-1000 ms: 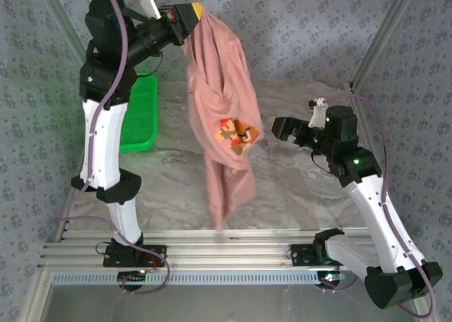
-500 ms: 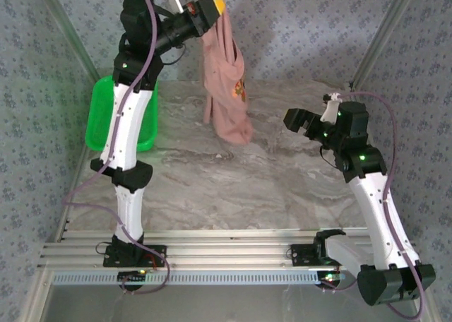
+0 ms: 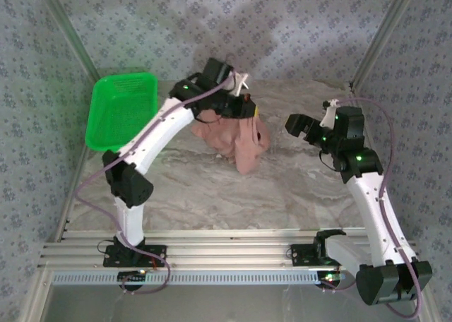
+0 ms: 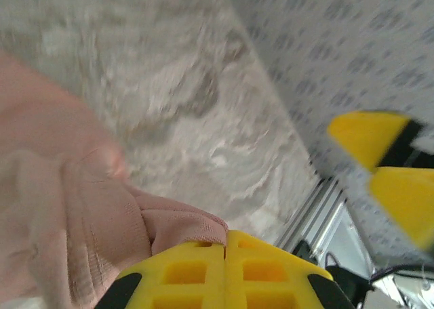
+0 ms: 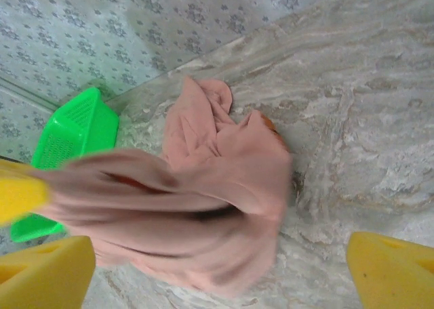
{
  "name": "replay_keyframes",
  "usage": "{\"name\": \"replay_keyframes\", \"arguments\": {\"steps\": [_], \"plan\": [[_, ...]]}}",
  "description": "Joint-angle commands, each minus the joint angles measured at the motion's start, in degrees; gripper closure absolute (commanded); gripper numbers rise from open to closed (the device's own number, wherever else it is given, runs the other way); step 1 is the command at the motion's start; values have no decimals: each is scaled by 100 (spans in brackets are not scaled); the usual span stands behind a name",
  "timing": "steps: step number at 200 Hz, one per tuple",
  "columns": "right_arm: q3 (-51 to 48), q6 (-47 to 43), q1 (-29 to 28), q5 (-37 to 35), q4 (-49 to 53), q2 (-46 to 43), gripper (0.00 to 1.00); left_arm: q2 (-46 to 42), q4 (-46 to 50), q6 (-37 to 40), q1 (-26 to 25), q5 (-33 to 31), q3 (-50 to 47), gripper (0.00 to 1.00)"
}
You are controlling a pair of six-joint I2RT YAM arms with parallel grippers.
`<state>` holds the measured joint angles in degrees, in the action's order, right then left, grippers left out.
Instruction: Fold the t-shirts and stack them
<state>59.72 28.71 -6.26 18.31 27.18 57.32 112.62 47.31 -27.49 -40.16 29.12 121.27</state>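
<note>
Patterned blue-grey walls (image 3: 282, 25) close in a marbled grey surface (image 3: 212, 195), with a green basket (image 3: 120, 110) standing at its far left corner. The left arm (image 3: 159, 131) reaches forward and high, stretched from its base toward the back of the surface, its wrist bent down over the cloth. The left gripper (image 3: 247, 110) is clenched on a fold of the salmon-pink t-shirt (image 3: 236, 142). In the left wrist view the yellow fingers (image 4: 190, 275) meet with the pink fabric pinched and bunched just to their left. The t-shirt hangs from the raised left gripper near the back middle, right of the basket and apart from it, with most of its bulk below and to the near side of the left gripper. The right arm (image 3: 374, 202) stands bent upward at the right, its wrist turned toward the t-shirt. The right gripper (image 3: 302, 124) is spread wide and holds nothing, near the t-shirt's right edge but apart from it.
</note>
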Motion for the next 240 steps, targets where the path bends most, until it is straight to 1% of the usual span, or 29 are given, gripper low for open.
{"name": "replay_keyframes", "arguments": {"steps": [1,11,16,20,26,38,50,58,69,85,91,99,104,116,123,129,138,155,176,205,217,224,232,240], "plan": [[-294,78,-207,290,47,26,6,-19,-792,-157,-148,216,223,100],[-436,-57,-463,211,93,19,8,210,-816,-254,-184,308,348,99],[-505,-113,-587,139,154,16,8,320,-815,-345,-172,321,382,95],[-570,-150,-674,67,190,16,9,408,-1004,-439,-156,322,381,90],[-661,-168,-794,-17,206,10,10,541,-1151,-591,-101,343,382,81],[-911,-134,-1007,-76,177,7,10,781,-1486,-942,33,409,424,55],[-1154,-71,-1228,-132,114,40,11,958,-1619,-1121,141,401,599,43],[-1260,-63,-1401,-192,54,96,11,1011,-1553,-1100,187,358,746,37],[-1370,-88,-1642,-266,-34,229,11,972,-1329,-961,242,253,869,32],[-1349,-146,-1943,-407,-41,554,11,655,-912,-734,362,71,660,23],[-1300,-159,-2011,-430,-1,695,10,444,-882,-691,421,23,381,23],[-1208,-214,-2121,-457,62,903,11,47,-886,-675,538,-43,-292,22],[-1127,-265,-2186,-486,134,1035,11,-243,-1007,-698,619,-82,-813,16],[-932,-406,-2367,-679,387,1364,12,-940,-1573,-920,865,-131,-2274,12],[-830,-451,-2441,-836,571,1584,12,-1251,-1960,-1076,1007,-104,-3036,6],[-746,-487,-2466,-928,694,1765,12,-1433,-2177,-1151,1130,-125,-3542,5],[-677,-473,-2474,-976,855,2018,13,-1569,-2255,-1154,1277,-297,-4024,6],[-594,-376,-2489,-1002,746,2377,14,-1417,-2411,-1205,1393,-399,-4388,7],[-400,-257,-2498,-1178,391,2805,14,-967,-2557,-1237,1293,-639,-4291,8],[-123,-149,-2527,-1540,542,3374,19,-187,-2629,-1486,1255,-838,-4013,10],[-148,-35,-2539,-1901,500,3502,20,143,-2601,-1551,1188,-909,-3785,10],[-179,36,-2519,-1976,422,3543,20,335,-2580,-1589,1146,-973,-3640,11],[-217,95,-2488,-2026,182,3571,22,567,-2593,-1688,1108,-994,-3490,11],[-204,143,-2480,-2064,26,3624,27,800,-2577,-1755,1081,-1008,-3318,12]]}}
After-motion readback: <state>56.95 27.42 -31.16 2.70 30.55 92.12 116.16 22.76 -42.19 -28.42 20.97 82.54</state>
